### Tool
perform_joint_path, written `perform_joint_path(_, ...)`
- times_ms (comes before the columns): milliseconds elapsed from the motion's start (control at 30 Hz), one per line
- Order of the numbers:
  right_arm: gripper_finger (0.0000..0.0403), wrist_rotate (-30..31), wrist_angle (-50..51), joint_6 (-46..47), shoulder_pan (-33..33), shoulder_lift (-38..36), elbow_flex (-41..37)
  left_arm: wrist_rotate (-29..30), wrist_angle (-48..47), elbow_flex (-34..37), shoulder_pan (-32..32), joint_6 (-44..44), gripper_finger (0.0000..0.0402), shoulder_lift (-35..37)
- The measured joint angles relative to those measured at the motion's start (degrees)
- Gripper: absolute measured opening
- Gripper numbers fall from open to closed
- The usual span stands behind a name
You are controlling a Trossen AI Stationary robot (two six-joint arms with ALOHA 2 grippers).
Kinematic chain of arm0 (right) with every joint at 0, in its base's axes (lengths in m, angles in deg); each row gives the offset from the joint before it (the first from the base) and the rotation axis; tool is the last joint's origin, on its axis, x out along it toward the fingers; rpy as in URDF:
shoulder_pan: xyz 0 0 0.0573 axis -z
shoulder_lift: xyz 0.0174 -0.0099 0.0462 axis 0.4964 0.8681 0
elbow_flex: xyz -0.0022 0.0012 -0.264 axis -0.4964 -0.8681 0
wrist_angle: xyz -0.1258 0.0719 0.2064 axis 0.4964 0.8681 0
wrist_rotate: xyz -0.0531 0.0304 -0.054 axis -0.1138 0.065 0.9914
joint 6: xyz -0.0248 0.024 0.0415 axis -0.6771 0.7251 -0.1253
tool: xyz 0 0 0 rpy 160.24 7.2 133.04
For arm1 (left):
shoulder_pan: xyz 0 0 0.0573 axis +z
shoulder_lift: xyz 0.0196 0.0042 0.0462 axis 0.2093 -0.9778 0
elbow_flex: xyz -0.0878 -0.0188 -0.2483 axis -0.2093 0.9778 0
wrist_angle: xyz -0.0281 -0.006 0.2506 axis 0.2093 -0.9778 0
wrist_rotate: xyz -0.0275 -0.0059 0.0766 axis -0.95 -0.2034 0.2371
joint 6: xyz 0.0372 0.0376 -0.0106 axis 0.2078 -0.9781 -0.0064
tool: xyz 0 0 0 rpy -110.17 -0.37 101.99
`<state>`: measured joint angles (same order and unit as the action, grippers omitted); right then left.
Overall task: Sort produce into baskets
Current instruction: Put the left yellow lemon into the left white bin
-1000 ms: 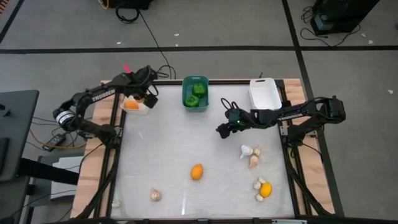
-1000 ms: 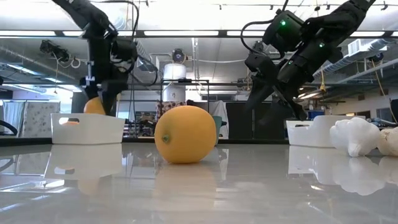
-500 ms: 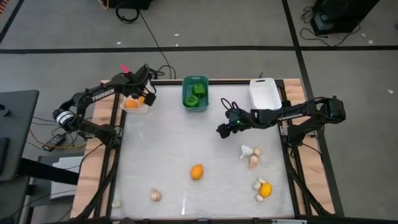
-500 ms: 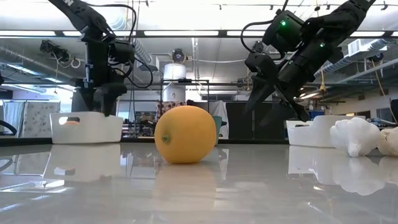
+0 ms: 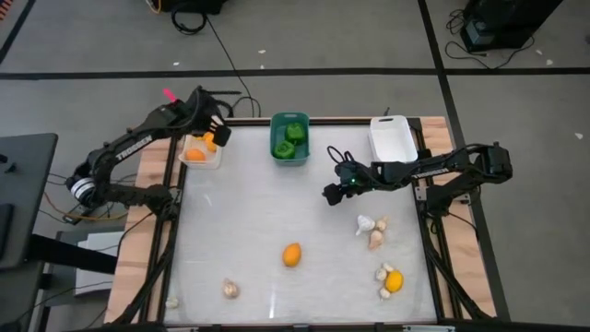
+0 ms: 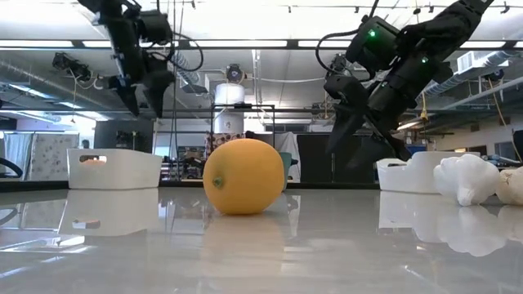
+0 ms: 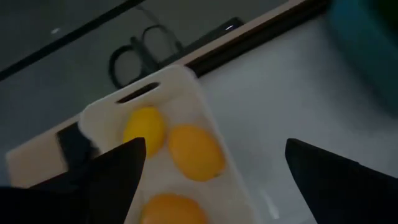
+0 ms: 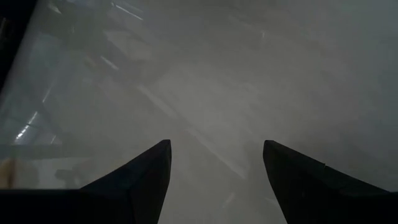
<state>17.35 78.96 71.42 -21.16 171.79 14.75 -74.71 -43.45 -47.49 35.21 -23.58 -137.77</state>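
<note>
While the left gripper (image 5: 210,126) hangs above the white basket (image 5: 201,152) at the table's far left corner, its fingers (image 7: 112,174) stand wide apart with nothing between them. Directly below it, in the left wrist view, three orange-yellow fruits (image 7: 188,152) lie together inside that basket, touching one another. To the right along the far edge sits the teal basket (image 5: 289,136) with green peppers (image 5: 293,132) in it, and farther right, at the far right corner, the second white basket (image 5: 392,138).

The right gripper (image 5: 328,195) hovers over bare table (image 5: 240,212) right of centre, well clear of any produce; its fingers (image 8: 134,177) are spread and hold nothing.

Near of the right gripper, a cluster of pale garlic bulbs (image 5: 372,231) rests on the table. Nearer still on the right side, a yellow fruit (image 5: 395,281) lies touching two more small bulbs (image 5: 383,273). A single orange fruit (image 5: 291,254) sits around the middle of the near half; in the low view it fills the foreground. One more bulb (image 5: 230,290) lies at the near left, well apart from the rest, and another small pale piece (image 5: 171,302) sits at the table's near left edge.
</note>
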Motion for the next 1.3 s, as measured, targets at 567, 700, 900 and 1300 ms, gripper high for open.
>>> perform_joint_path(567, 0.0265, 3.3, 30.8, 3.7, -1.2, -20.5, 0.0, -1.6, 9.5, 0.0, -22.4, 13.1, 0.0392, 3.4)
perform_joint_path(700, 0.0264, 3.2, 42.4, 9.5, -4.0, -23.7, 0.0, -1.6, 15.4, 0.0, -26.8, 14.0, 0.0392, 1.2)
perform_joint_path(900, 0.0255, -1.6, 45.2, 14.8, -9.9, -24.4, 0.0, -4.1, 20.3, 0.1, -31.0, 14.2, 0.0392, -4.4)
perform_joint_path(1300, 0.0248, 14.2, 33.9, 12.9, -16.9, -24.4, 0.0, -12.9, 27.2, 0.1, -42.8, 27.3, 0.0392, -13.7)
